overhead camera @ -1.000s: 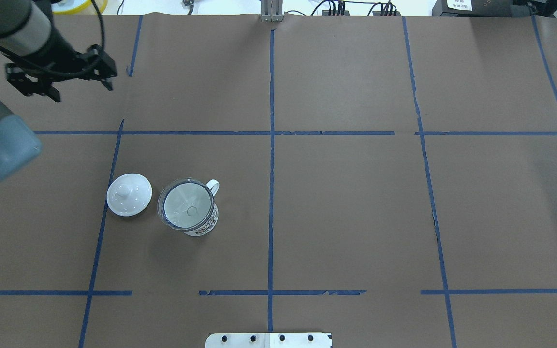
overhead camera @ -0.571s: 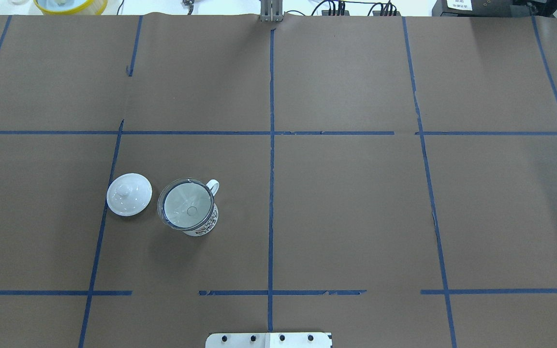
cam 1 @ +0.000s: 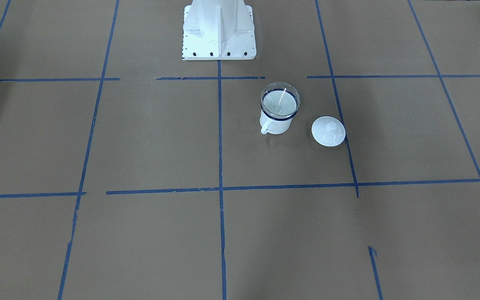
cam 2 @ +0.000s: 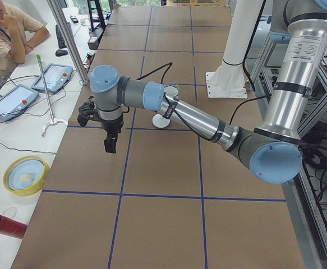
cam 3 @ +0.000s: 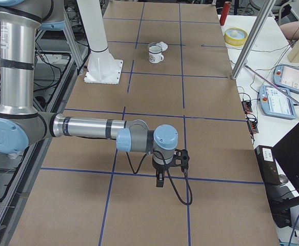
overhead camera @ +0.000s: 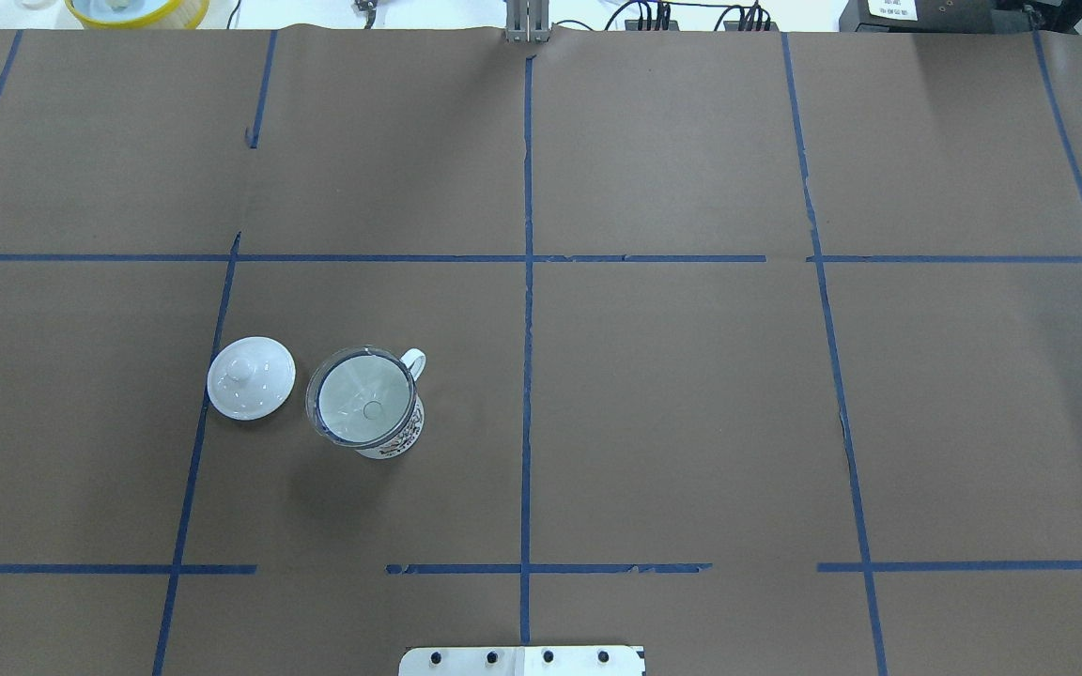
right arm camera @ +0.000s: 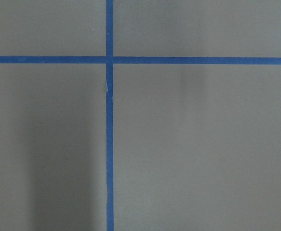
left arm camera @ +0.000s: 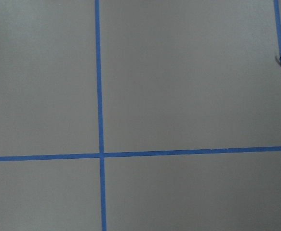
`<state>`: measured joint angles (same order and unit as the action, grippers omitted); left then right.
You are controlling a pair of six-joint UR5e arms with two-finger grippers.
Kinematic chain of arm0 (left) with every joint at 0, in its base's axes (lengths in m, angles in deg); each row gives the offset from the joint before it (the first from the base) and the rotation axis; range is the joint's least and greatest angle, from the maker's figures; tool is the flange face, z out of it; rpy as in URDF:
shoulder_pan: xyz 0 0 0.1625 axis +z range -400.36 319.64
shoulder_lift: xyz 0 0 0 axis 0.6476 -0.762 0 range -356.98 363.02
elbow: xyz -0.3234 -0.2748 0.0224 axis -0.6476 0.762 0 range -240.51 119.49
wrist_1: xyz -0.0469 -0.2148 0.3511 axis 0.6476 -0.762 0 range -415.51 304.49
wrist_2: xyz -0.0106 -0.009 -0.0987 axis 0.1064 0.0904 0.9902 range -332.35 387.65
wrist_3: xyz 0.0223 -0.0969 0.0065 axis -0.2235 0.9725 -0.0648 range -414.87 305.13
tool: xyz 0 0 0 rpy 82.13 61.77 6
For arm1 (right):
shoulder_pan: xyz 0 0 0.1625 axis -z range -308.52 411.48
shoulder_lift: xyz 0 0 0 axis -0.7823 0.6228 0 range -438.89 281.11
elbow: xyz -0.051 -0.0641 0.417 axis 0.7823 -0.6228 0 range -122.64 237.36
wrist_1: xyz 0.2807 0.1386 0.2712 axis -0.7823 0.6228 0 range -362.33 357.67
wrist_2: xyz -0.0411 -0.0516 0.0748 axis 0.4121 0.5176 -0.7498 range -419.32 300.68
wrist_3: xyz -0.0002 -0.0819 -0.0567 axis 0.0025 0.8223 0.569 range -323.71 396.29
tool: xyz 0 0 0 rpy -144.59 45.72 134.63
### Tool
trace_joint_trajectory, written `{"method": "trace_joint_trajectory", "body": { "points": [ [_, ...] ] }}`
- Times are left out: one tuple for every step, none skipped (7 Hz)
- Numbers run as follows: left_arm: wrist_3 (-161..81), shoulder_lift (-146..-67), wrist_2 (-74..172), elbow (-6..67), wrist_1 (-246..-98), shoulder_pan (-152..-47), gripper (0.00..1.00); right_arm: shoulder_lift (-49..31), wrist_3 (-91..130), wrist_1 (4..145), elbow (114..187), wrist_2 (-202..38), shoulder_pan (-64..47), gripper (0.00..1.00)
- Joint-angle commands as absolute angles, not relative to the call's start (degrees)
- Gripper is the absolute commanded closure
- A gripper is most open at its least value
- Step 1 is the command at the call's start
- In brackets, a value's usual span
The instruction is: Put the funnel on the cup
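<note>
The clear funnel (overhead camera: 363,399) sits in the mouth of the white mug with a dark blue rim (overhead camera: 397,437), left of the table's middle. Its spout points down into the mug. In the front-facing view the funnel (cam 1: 280,100) rests on the mug (cam 1: 279,124), whose handle points to that view's lower left. My left gripper (cam 2: 111,143) hangs over the table's left end, far from the mug. My right gripper (cam 3: 160,180) hangs over the right end. Both show only in the side views, and both are open.
A round white knobbed lid (overhead camera: 251,377) lies on the table just left of the mug. The robot's white base (cam 1: 218,29) stands at the near edge. A yellow bowl (cam 2: 26,175), a red cylinder (cam 2: 3,224) and teach pendants (cam 2: 51,75) lie off the table's far edge.
The left arm and gripper have pulled out of the overhead view past its left edge. The funnel, mug and lid have not moved.
</note>
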<state>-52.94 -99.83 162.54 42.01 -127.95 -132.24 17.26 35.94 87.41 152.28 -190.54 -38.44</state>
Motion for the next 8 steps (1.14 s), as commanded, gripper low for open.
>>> {"method": "trace_joint_trajectory", "body": {
  "points": [
    [-53.29, -96.84, 162.91, 45.46, -127.84, -133.08, 0.00, 17.26, 35.94, 87.41, 152.28, -190.54, -38.44, 0.00],
    [-52.77, -96.91, 162.82, 45.48, -127.75, -133.08, 0.00, 17.26, 35.94, 87.41, 152.28, -190.54, -38.44, 0.00],
    [-53.20, -96.65, 162.56, 45.05, -127.93, -133.00, 0.00, 17.26, 35.94, 87.41, 152.28, -190.54, -38.44, 0.00],
    [-52.94, -96.47, 162.99, 45.48, -128.02, -133.26, 0.00, 17.26, 35.94, 87.41, 152.28, -190.54, -38.44, 0.00],
    [-52.24, -95.95, 161.61, 45.13, -127.93, -133.26, 0.00, 17.26, 35.94, 87.41, 152.28, -190.54, -38.44, 0.00],
    [-52.15, -96.55, 161.50, 43.57, -128.02, -132.82, 0.00, 17.26, 35.94, 87.41, 152.28, -190.54, -38.44, 0.00],
    [-52.41, -97.34, 161.76, 41.90, -130.89, -132.65, 0.00, 17.26, 35.94, 87.41, 152.28, -190.54, -38.44, 0.00],
    [-52.50, -97.87, 162.12, 41.62, -132.22, -132.64, 0.00, 17.26, 35.94, 87.41, 152.28, -190.54, -38.44, 0.00]
  ]
}}
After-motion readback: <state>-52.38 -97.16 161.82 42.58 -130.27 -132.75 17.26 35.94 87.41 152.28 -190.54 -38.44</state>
